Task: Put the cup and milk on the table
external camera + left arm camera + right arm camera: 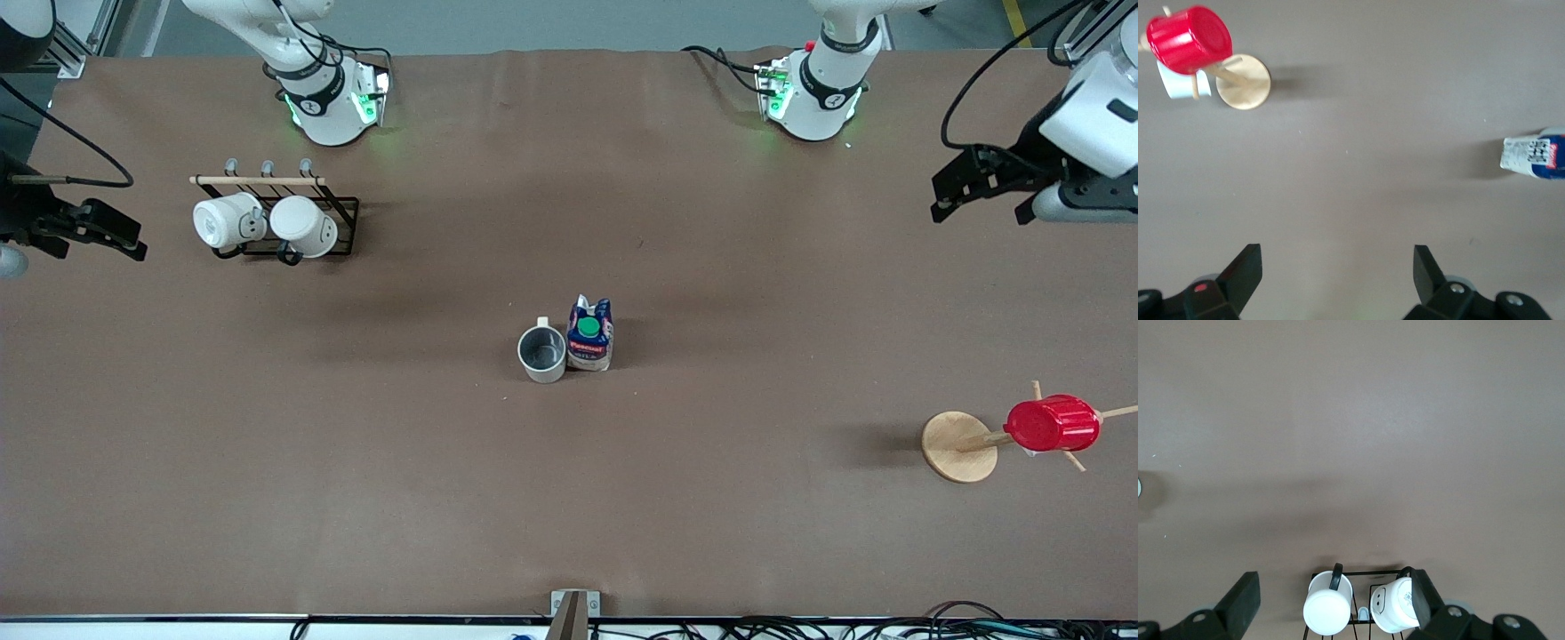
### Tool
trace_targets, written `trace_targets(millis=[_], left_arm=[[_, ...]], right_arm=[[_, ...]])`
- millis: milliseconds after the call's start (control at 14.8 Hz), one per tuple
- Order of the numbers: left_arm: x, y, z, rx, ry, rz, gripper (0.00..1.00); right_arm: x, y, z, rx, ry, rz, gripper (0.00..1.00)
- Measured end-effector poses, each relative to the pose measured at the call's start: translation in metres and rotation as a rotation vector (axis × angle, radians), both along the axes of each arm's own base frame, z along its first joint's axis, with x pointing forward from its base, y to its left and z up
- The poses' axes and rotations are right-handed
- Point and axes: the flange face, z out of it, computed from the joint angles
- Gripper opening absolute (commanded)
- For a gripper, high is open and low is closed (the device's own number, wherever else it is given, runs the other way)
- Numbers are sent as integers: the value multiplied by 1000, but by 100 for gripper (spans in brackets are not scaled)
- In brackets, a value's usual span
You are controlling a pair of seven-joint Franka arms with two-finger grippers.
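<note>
You've got the cup (pixel 542 353) touching the milk (pixel 590 333) mid-surface (pixel 569 498), milk at its 3 o'clock, likely upright; left pincer (pixel 982 194) and right pincer (pixel 98 233) both released, waiting over the ends.

We've got both arms parked up high, way out from the table (pixel 569 498) middle. Our left gripper (pixel 982 191) hangs over the left arm's end, fingers spread wide. Our right gripper (pixel 93 233) hangs over the right arm's end, spread wide too.
</note>
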Motion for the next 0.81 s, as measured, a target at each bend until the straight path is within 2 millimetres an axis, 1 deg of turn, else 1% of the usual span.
trace_targets(millis=[135, 337, 809], left_arm=[[-13, 1, -6, 1, 19, -2, 100], [-26, 10, -15, 6, 44, 9, 100], [-27, 13, -15, 35, 41, 9, 100]], right_arm=[[0, 0, 0, 0, -2, 0, 100], [0, 0, 0, 0, -3, 1, 100], [1, 1, 0, 0, -5, 1, 100]])
